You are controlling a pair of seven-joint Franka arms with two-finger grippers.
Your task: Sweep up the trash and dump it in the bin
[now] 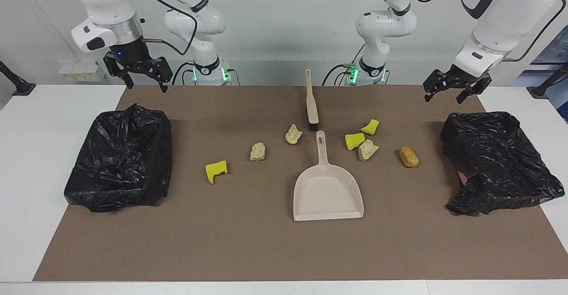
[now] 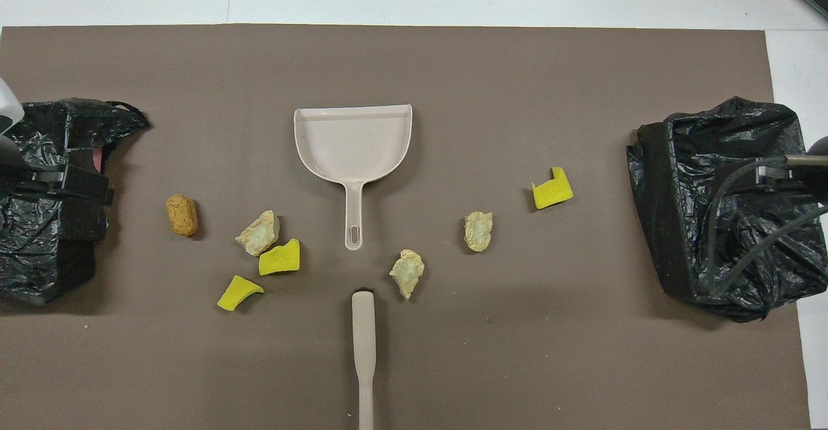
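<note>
Dustpan [image 1: 327,193], brush [image 1: 311,102] amid trash [image 1: 293,134].

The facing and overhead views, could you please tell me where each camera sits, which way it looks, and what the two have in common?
Facing view: high across the table, looking at the robots; both arms show, cut off by the top edge, the open left gripper and open right gripper raised near the two black bags.
Overhead view: high above the robots' end, looking steeply down and forward; only parts of the arms show, at its side edges over the bags.
Shared: the dustpan, brush and seven scraps, half a turn apart.
</note>
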